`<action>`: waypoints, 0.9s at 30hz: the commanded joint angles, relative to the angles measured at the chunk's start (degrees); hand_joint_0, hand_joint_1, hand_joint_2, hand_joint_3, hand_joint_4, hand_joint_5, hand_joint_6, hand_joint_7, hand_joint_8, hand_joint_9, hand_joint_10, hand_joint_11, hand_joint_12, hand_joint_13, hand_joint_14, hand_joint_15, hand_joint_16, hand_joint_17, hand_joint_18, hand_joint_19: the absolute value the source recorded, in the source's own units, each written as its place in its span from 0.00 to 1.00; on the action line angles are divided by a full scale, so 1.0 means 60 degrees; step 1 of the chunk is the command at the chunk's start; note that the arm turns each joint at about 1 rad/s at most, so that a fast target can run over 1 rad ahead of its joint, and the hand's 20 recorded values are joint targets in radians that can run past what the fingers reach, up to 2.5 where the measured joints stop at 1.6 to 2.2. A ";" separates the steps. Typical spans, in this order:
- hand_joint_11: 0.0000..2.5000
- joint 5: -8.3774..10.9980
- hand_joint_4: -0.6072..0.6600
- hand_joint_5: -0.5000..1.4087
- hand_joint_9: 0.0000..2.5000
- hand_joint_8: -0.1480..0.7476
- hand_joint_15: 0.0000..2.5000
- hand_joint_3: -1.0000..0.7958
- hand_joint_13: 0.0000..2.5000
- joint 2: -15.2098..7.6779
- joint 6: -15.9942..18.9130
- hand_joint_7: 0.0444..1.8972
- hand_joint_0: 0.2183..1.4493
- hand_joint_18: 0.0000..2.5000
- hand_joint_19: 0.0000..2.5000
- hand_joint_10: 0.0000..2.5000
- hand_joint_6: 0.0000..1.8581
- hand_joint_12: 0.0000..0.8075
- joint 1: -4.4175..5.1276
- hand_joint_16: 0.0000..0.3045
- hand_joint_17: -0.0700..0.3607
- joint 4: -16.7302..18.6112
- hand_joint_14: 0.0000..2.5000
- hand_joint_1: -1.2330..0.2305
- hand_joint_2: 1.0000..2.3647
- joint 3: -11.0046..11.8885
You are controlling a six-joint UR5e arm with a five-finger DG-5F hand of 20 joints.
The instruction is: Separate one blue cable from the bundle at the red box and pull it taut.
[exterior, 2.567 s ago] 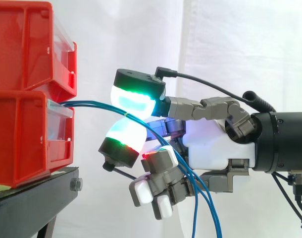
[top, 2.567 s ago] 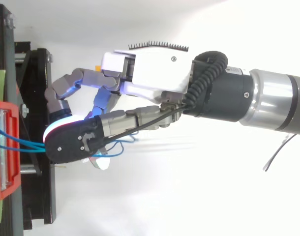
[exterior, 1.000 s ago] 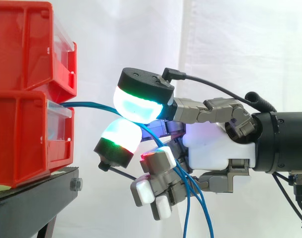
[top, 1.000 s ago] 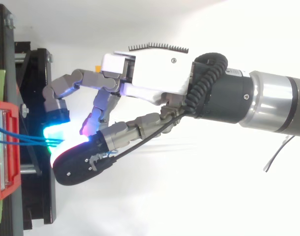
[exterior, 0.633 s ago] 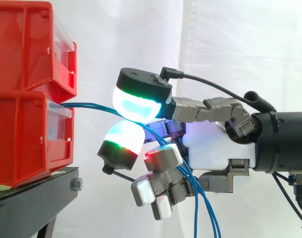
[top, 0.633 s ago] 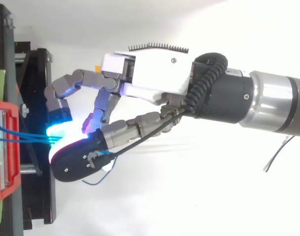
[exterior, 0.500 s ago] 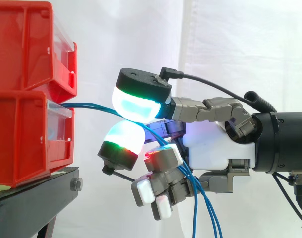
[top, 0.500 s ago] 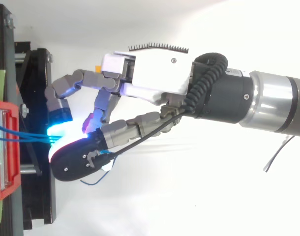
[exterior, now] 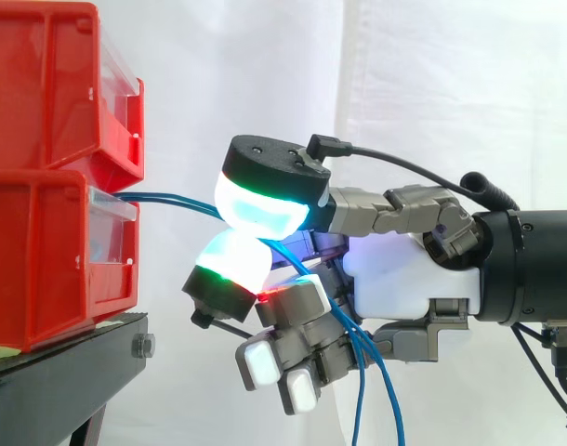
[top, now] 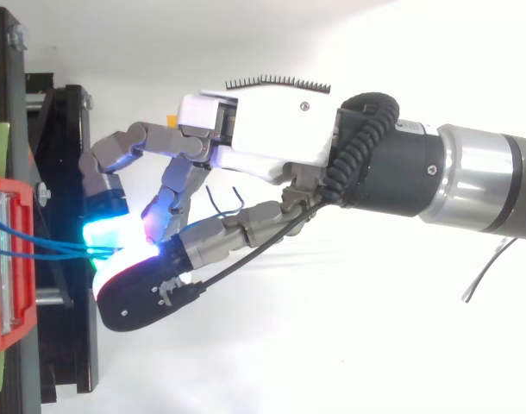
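While the hand (exterior: 400,279) is pinching the blue cables (exterior: 172,198) between its glowing pads (exterior: 260,209) just beside the lower red box (exterior: 42,260), we are judging the task roughly halfway: several of them are running into the pinch together, so singling one out and tightening it are remaining.

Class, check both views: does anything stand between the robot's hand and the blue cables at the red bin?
Nothing visible does. The thin blue cables run free from the lower red plastic bin straight into the hand, pinched between its pads.
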 commanded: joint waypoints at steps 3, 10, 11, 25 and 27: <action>0.48 0.0000 0.48 0.18 0.48 0.57 0.22 0.32 0.40 0.0000 0.0000 0.83 0.48 0.37 0.25 0.01 0.47 0.47 0.0000 0.15 0.40 0.0000 0.01 0.22 0.00 0.0006; 0.50 0.0000 0.45 0.18 0.51 0.57 0.22 0.28 0.41 0.0000 0.0000 0.85 0.46 0.38 0.24 0.01 0.49 0.46 0.0000 0.15 0.39 0.0000 0.01 0.22 0.00 0.0006; 0.50 0.0000 0.46 0.18 0.52 0.57 0.22 0.28 0.41 0.0000 0.0000 0.84 0.45 0.38 0.24 0.01 0.49 0.46 0.0000 0.15 0.39 0.0000 0.01 0.22 0.00 0.0006; 0.51 0.0000 0.54 0.19 0.53 0.58 0.23 0.28 0.42 0.0000 0.0000 0.71 0.28 0.39 0.25 0.01 0.49 0.46 0.0015 0.15 0.40 0.0000 0.01 0.19 0.00 0.0006; 0.50 0.0000 0.54 0.19 0.54 0.58 0.23 0.28 0.43 0.0000 0.0000 0.70 0.25 0.39 0.25 0.01 0.49 0.47 0.0000 0.15 0.40 0.0000 0.01 0.21 0.00 0.0006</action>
